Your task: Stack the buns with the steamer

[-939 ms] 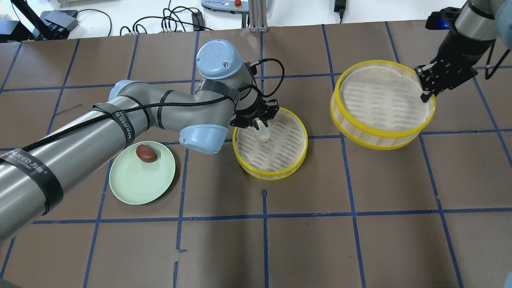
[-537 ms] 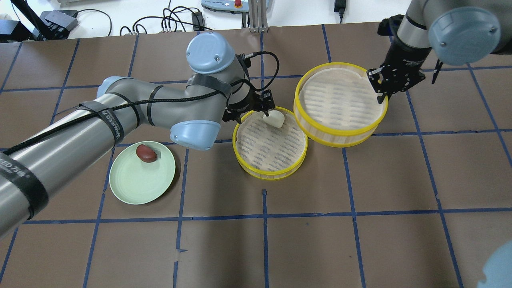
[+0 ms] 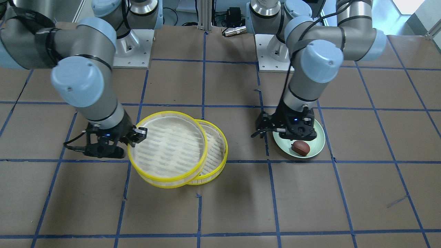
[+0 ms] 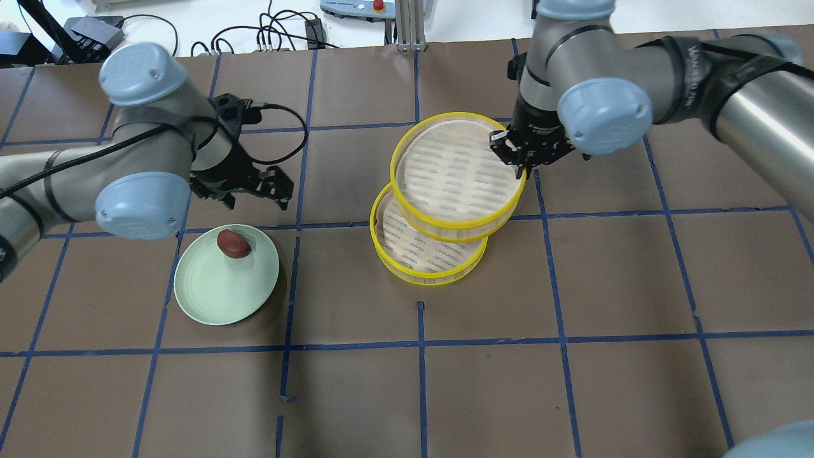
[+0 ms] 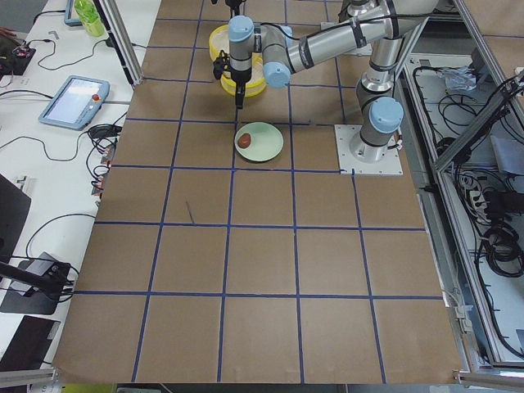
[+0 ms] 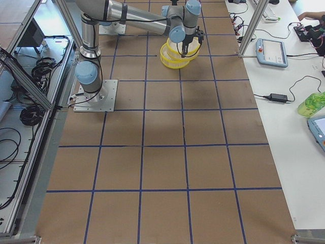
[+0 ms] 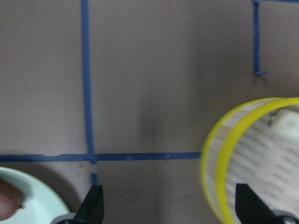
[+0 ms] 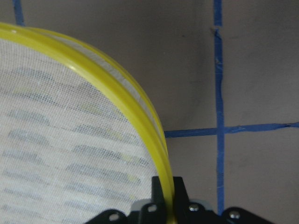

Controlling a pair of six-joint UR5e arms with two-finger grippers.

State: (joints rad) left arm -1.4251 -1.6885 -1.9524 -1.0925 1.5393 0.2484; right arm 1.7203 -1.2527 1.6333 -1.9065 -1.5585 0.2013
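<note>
Step in hand: setting the upper steamer tier (image 4: 455,172) onto the lower steamer tier (image 4: 420,270), by my reading.
Alignment needed: the upper ring sits off-centre, overlapping only the far part of the lower one; it should slide toward the robot until the two yellow rims are concentric.
Levelling: the held tier looks tipped in the front-facing view; flatten it before descent so one edge does not catch.
Release: only once the rims seat all round, judged.
Risk: a skewed drop could press on the white bun (image 7: 284,122), which shows pale inside the yellow ring at the left wrist view's right edge and is hidden from overhead.
Right gripper (image 4: 518,162): pinched on the upper tier's rim at its right side, wrist pointing straight down, forearm reaching in from the right.
Left gripper (image 4: 257,196): jaws wide apart, nothing held, hovering above the table (image 4: 572,356) just past the far edge of the plate (image 4: 210,312).
Reddish-brown bun (image 4: 233,244): lying on the plate near its far rim, apart from both tiers.
</note>
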